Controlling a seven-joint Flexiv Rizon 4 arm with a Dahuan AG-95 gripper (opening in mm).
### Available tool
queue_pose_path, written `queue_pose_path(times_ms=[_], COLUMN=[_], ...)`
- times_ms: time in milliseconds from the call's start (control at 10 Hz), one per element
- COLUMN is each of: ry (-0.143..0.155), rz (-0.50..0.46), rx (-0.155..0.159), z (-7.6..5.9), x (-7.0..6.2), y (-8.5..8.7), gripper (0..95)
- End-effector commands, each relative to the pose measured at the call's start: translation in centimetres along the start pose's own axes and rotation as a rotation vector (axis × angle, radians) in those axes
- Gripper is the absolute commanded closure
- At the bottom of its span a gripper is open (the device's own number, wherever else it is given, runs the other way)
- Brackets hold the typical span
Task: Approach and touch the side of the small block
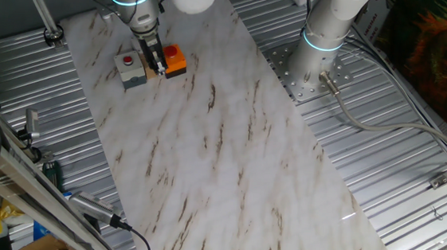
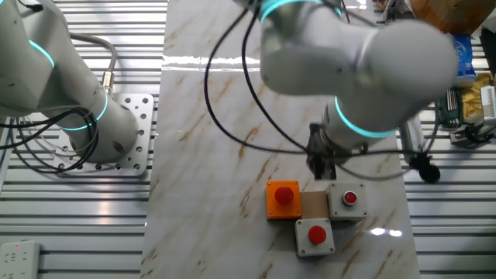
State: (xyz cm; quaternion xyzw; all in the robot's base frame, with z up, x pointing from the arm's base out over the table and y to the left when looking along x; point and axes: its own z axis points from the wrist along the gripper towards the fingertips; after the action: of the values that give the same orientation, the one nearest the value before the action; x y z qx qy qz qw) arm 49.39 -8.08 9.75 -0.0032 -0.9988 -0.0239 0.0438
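Observation:
The small block [image 2: 313, 204] is a tan cube on the marble board, wedged between an orange button box [image 2: 283, 199] and a grey button box [image 2: 346, 201]. My gripper [image 2: 320, 175] hangs just above and behind the block, pointing down, with its fingers close together and holding nothing. They do not touch the block. In one fixed view the gripper [image 1: 161, 69] stands between the orange box [image 1: 176, 60] and a grey box [image 1: 130, 68], and it hides part of the block.
A second grey button box [image 2: 315, 235] sits in front of the block. The base of another arm [image 1: 318, 60] stands on a metal plate beside the board, also seen in the other fixed view [image 2: 85, 116]. Ribbed metal flanks the marble board [image 1: 229, 157].

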Motion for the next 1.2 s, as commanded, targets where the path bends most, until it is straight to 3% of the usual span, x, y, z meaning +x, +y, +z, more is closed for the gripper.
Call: queue_pose_path(times_ms=[100,200,600,900,1200], ry=[0.008,0.016,-0.002,-0.042,-0.042], rz=[0.065,0.091,0.079,0.086,0.091], rx=[-0.004,-0.003,-0.019,-0.019,-0.023], z=[-2.0,-2.8,-3.0,-3.0,-3.0], x=[-0.4,-0.7,-0.4,-0.4,-0.4], y=[3.0,4.4,4.4,4.4,4.4], gripper=[95.0,95.0,95.0,95.0,95.0])
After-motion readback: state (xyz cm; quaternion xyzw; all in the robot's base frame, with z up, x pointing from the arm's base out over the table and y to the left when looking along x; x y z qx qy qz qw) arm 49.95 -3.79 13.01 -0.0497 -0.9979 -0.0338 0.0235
